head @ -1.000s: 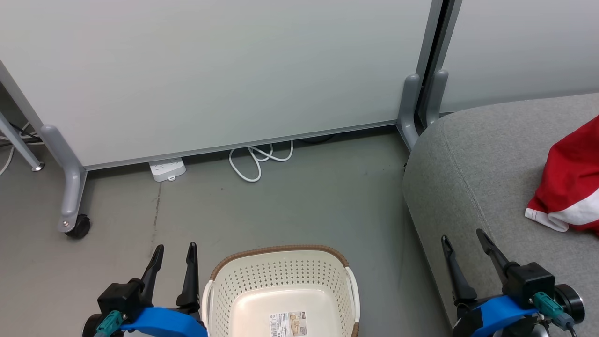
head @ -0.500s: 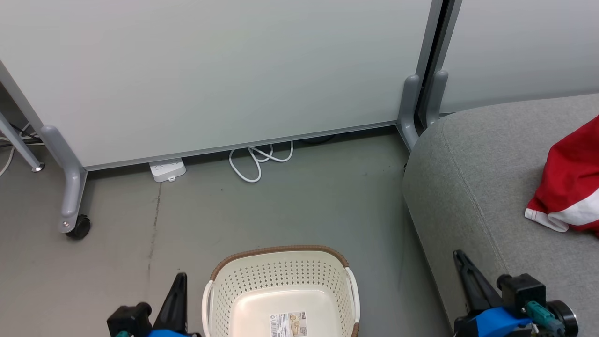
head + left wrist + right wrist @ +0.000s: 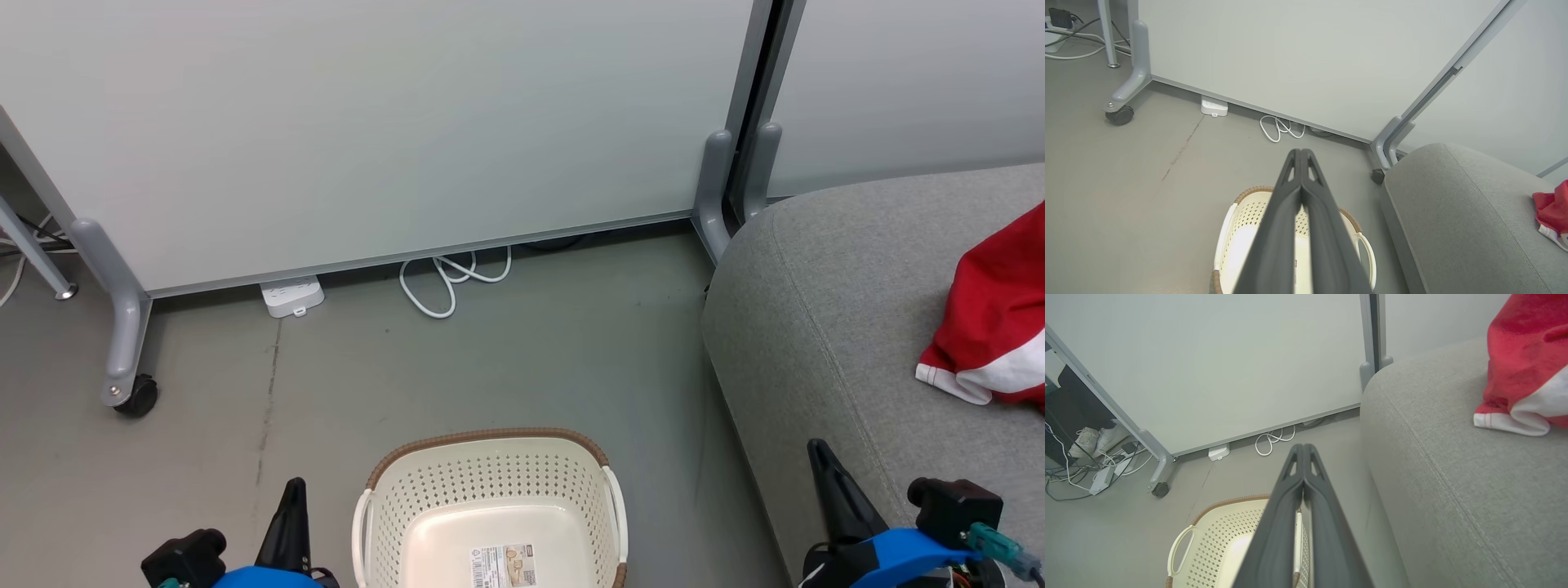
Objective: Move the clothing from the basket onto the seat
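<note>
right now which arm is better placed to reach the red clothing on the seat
Right. The right tool, shut and empty, hangs by the seat edge, on the side of the clothing; the left tool is across the basket, over the floor.

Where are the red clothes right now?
In the head view, the red clothing lies on the grey seat at the far right edge, well apart from the basket on the floor at bottom centre.
</note>
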